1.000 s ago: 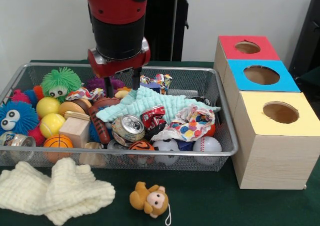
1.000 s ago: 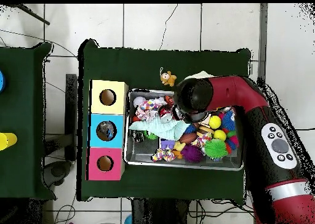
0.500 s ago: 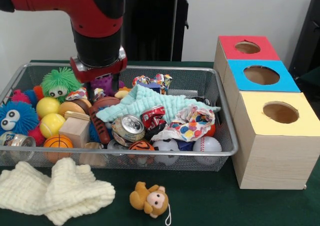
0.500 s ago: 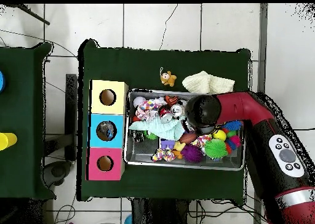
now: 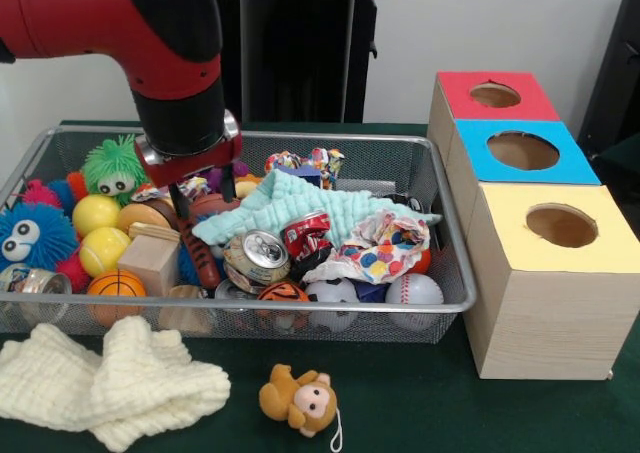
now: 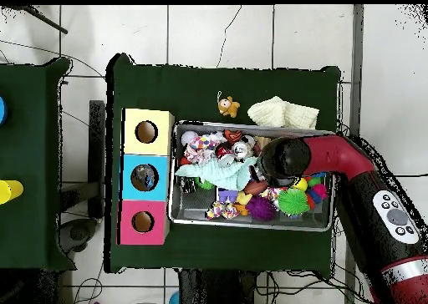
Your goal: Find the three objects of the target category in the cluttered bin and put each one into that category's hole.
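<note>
Clutter fills the wire bin (image 5: 455, 273) on the green table (image 5: 420, 403). The red and black arm (image 5: 150, 43) reaches down into the bin's left half, and the gripper (image 5: 205, 188) hangs just above a brown football (image 5: 203, 235) and a long reddish-brown toy. Its two dark fingers (image 5: 229, 186) stand slightly apart with nothing visibly between them; they look open.

A mint cloth (image 5: 300, 205) lies across the middle of the pile, a patterned cloth (image 5: 380, 248) beside it on the right. Two crushed cans (image 5: 258, 258) lie against the mint cloth's front edge, one silver, one red (image 5: 306, 235). At the left sit a green fuzzy toy (image 5: 120, 168), a blue fuzzy toy (image 5: 32, 235), two yellow balls (image 5: 95, 213), a wooden block (image 5: 150, 258) and a small basketball (image 5: 115, 285). A baseball (image 5: 413, 291) rests at the front right corner.

Outside the bin, a cream cloth (image 5: 105, 378) and a small monkey toy (image 5: 300, 398) lie on the table in front. To the right stand three boxes in a row, each with a round hole: red (image 5: 495, 95), blue (image 5: 523, 151) and yellow (image 5: 560, 226). Which category is the target, I cannot tell.
</note>
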Controlling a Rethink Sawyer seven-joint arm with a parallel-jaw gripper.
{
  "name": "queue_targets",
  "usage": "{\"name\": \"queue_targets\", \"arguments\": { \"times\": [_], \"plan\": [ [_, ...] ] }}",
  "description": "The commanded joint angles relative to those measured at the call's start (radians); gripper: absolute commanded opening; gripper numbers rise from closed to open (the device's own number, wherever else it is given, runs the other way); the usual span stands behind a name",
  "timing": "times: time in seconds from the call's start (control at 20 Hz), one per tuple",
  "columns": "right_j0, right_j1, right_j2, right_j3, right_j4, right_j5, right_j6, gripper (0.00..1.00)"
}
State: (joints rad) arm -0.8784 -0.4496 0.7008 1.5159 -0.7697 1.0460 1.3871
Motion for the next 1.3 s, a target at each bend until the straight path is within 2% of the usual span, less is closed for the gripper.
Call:
{"name": "queue_targets", "arguments": {
  "times": [0.05, 0.25, 0.75, 1.3],
  "plan": [
    [-0.068, 0.09, 0.113, 0.038, 0.033, -0.073, -0.373, 1.0],
    [-0.097, 0.139, 0.127, 0.024, 0.034, -0.047, -0.414, 1.0],
    [-0.063, 0.257, 0.06, -0.108, -0.052, 0.006, -0.488, 1.0],
    [-0.063, 0.303, 0.078, -0.125, -0.02, -0.067, -0.48, 1.0]
  ]
}}
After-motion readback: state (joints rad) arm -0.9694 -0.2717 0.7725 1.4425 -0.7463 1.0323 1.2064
